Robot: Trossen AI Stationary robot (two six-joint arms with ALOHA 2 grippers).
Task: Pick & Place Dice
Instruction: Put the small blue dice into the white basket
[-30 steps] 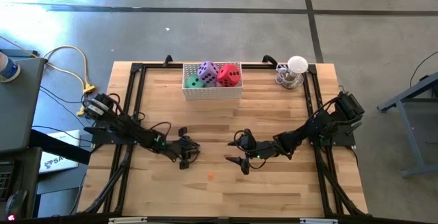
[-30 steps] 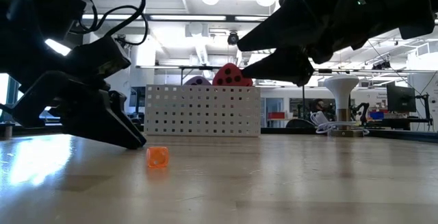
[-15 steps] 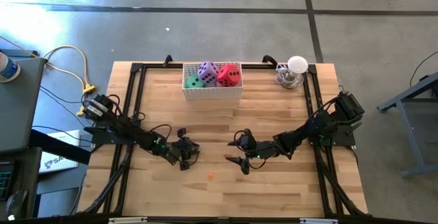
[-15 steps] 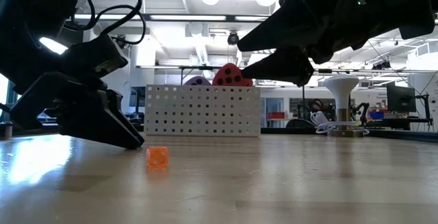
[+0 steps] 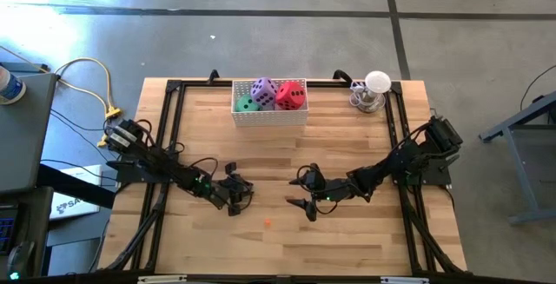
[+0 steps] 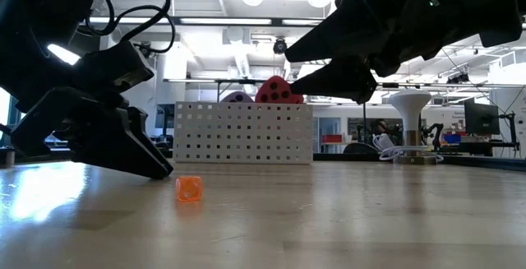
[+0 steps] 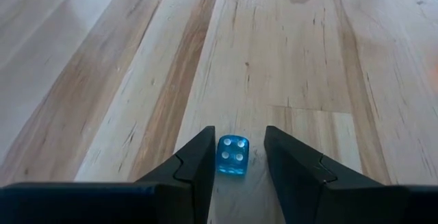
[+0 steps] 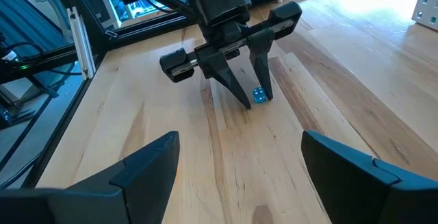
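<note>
Three dice, green (image 5: pixel 247 104), purple (image 5: pixel 263 89) and red (image 5: pixel 292 96), lie in a white perforated basket (image 5: pixel 269 116) at the table's far edge. My left gripper (image 7: pixel 239 129) is open and low over the table's left middle. Its fingers stand on either side of a tiny blue die (image 7: pixel 233 155) that rests on the wood, with a gap showing beside it. The right wrist view also shows this blue die (image 8: pixel 259 95). My right gripper (image 5: pixel 306 195) hangs open above the table's middle, facing the left one, with nothing between its fingers.
A tiny orange die (image 5: pixel 268 224) lies on the wood toward the near edge, between the two grippers. A white lamp-like object (image 5: pixel 373 89) stands at the far right corner. A black frame (image 5: pixel 174 102) runs along the table's sides.
</note>
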